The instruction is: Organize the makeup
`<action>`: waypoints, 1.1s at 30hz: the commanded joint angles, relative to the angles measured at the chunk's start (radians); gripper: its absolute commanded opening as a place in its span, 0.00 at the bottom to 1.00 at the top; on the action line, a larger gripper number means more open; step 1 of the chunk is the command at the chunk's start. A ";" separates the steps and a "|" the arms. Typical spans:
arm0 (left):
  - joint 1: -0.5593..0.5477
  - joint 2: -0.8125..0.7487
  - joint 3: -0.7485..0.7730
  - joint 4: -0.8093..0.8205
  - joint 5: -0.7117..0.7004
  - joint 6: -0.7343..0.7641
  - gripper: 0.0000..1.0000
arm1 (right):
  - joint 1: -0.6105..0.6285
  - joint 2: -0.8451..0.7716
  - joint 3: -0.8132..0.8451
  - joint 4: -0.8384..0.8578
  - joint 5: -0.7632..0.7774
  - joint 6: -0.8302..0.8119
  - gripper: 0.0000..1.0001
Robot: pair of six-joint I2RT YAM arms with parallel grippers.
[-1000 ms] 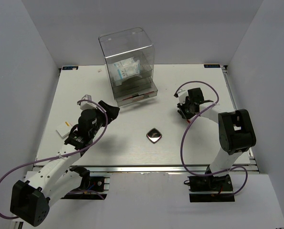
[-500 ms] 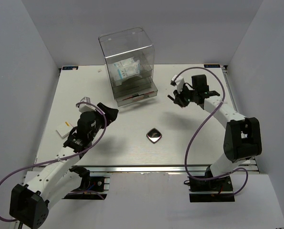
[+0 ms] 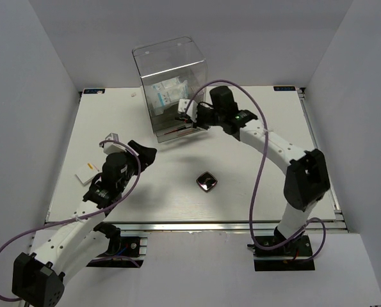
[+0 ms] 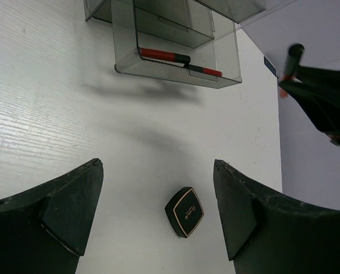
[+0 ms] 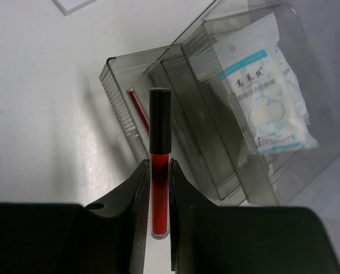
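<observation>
My right gripper (image 3: 191, 115) (image 5: 158, 166) is shut on a dark-red stick with a black cap (image 5: 159, 131), held just above the open bottom drawer of the clear drawer box (image 3: 171, 73). A second dark-red stick (image 5: 138, 105) (image 4: 163, 55) lies in that drawer. Clear-white packets with blue print (image 5: 267, 85) (image 3: 168, 94) sit in an upper drawer. The dark rounded-square compact (image 3: 207, 181) (image 4: 184, 212) lies on the table. My left gripper (image 3: 145, 152) (image 4: 156, 177) is open and empty, above and to the left of the compact.
A small white card (image 3: 88, 173) lies near the table's left edge. The right arm's purple cable (image 3: 262, 166) loops over the right half of the table. The right gripper with its stick shows in the left wrist view (image 4: 321, 97).
My right arm has swung left from the right side of the table to the drawer box, carrying the red stick. The left arm has barely moved.
</observation>
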 commanded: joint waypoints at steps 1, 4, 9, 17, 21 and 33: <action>0.002 -0.027 0.006 -0.024 -0.022 -0.003 0.87 | 0.026 0.089 0.095 0.055 0.099 -0.097 0.00; 0.003 -0.039 -0.001 -0.027 -0.025 -0.013 0.87 | 0.047 0.176 0.179 0.059 0.150 -0.147 0.00; 0.003 -0.056 -0.012 -0.040 -0.031 -0.023 0.87 | 0.063 0.301 0.280 0.047 0.214 -0.210 0.00; 0.003 -0.053 -0.018 -0.038 -0.040 -0.029 0.88 | 0.064 0.353 0.290 0.052 0.240 -0.212 0.15; 0.003 -0.030 -0.015 -0.024 -0.034 -0.028 0.89 | 0.063 0.359 0.290 0.053 0.250 -0.198 0.39; 0.003 0.001 -0.008 -0.017 -0.031 -0.019 0.90 | 0.049 0.299 0.327 -0.005 0.170 -0.076 0.34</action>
